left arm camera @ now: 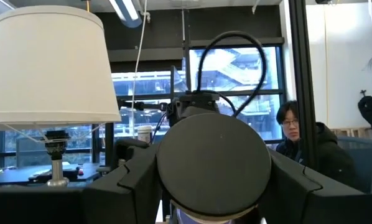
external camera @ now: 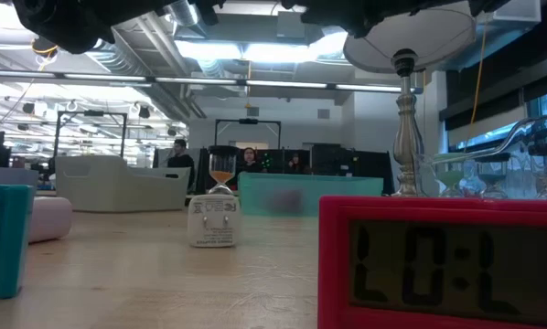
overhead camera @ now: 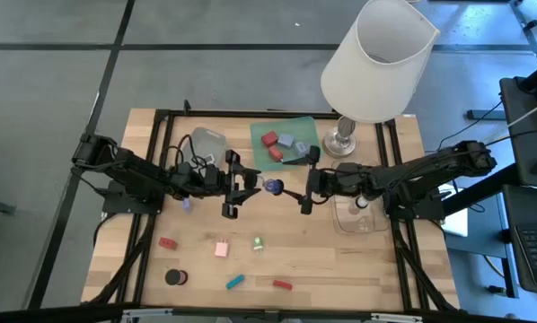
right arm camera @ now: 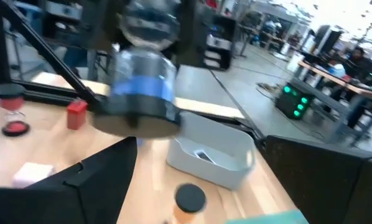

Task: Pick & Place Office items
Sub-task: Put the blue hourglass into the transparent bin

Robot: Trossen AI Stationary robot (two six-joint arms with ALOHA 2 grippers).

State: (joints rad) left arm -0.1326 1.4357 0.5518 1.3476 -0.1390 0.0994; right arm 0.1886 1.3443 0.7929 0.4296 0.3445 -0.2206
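**Desk:** High view first: where was the piece, and which way did it point?

**Photographer:** The black-capped cylinder (overhead camera: 271,186) with a blue band hung above mid-table. Its long axis lay level, running from one arm towards the other. The left gripper (overhead camera: 255,186) was clamped on it. The right gripper (overhead camera: 294,188) faced it just beside the far end, fingers spread wide and holding nothing.

**Desk:** And from the wrists?

**Photographer:** The left wrist view saw one round black cap end-on between the dark fingers (left arm camera: 136,180). The right wrist view showed the blue band, blurred.

**Desk:** Any writing?

**Photographer:** In the low view, a red clock (external camera: 443,265) showed digits that looked like "L0:L". A white adapter (external camera: 211,222) carried small print I could not read.

**Desk:** Surroundings?

**Photographer:** A green tray (overhead camera: 309,130) with red and lavender blocks and a grey tray (overhead camera: 209,144) lay behind the grippers, and a clear tray (overhead camera: 358,224) lay under the right arm. The white-shaded lamp (overhead camera: 381,54) stood at the far edge. Near the front lay a red block (overhead camera: 167,242), pink block (overhead camera: 222,248), green cap (overhead camera: 259,243), teal bar (overhead camera: 235,282) and red bar (overhead camera: 282,284). A person (left arm camera: 298,137) sat beyond the table.
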